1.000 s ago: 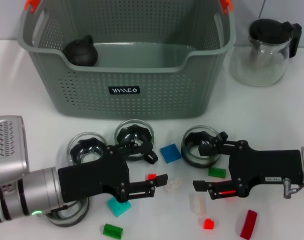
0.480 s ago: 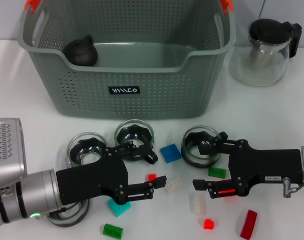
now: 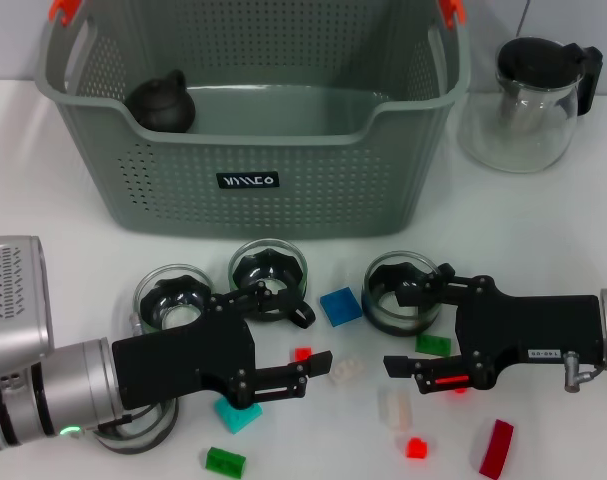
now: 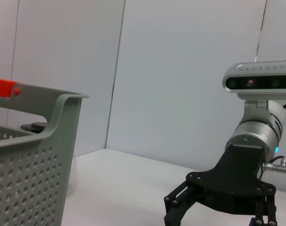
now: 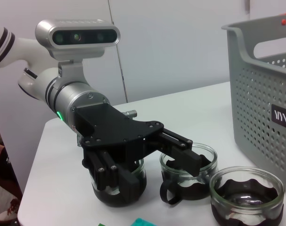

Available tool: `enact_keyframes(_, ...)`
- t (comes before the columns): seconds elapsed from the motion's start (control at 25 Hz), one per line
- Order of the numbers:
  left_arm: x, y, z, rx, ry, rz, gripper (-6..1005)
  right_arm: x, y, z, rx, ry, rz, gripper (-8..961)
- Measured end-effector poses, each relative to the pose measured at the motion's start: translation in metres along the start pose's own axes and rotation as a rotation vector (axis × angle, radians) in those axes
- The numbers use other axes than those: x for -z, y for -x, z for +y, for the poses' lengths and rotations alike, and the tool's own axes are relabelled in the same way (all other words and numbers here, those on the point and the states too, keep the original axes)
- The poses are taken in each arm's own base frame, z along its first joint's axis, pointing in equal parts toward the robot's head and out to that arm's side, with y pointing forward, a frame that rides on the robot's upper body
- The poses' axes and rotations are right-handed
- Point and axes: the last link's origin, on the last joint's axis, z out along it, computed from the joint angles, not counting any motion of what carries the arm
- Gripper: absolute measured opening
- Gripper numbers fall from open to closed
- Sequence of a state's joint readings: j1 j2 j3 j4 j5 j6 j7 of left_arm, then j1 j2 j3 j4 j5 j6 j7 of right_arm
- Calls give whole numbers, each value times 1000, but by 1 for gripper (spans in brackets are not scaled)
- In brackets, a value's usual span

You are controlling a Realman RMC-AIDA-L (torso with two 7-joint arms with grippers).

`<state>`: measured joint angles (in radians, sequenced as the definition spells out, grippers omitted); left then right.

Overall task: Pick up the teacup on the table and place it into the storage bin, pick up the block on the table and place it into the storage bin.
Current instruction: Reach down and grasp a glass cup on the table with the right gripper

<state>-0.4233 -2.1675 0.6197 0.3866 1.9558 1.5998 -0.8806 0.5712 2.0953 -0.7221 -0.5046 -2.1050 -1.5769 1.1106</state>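
We note both arms low over the white worktop (image 3: pixel 543 250), in front of the storage bin (image 3: pixel 253 130).

Left end effector (image 3: pixel 308 340): fingers spread, holding nothing. One finger reaches toward the middle teacup (image 3: pixel 268 270), the other lies lower, over the scattered blocks. That cup sits just beyond and slightly left of the fingertips, so the left arm is clearly the nearer one for it. A second teacup (image 3: pixel 173 295) lies beside the left arm's black body.

Right end effector (image 3: pixel 403 335): also spread and empty. Its upper finger lies at the rim of the right-hand teacup (image 3: pixel 398 290), which is the cup closest to this arm; we cannot tell if they touch.

Cups: clear glass bowls in dark scalloped outer holders, round, no preferred long axis. Blocks: small hard plastic; a blue block (image 3: pixel 340 306) lies between the two nearer cups, a green block (image 3: pixel 433 345) just by the right arm.

Bin: grey-green perforated plastic with a dark round teapot (image 3: pixel 161 103) inside. A glass pitcher (image 3: pixel 531 105) stands to its right.
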Motion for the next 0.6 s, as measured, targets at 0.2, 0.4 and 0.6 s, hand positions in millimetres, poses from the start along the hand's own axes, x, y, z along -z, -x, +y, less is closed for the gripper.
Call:
enact_keyframes(0.2,0,0,0,0,0,0,801,0,1,-1,0,-4,-4,837)
enact_keyframes(0.4,0,0,0,-1,0,1,800,1,1,-1,-1,-6,-5,832)
enact_keyframes(0.6,0,1,0,-1,-2,-1,799,4,5,-6,6,-34,-22,828)
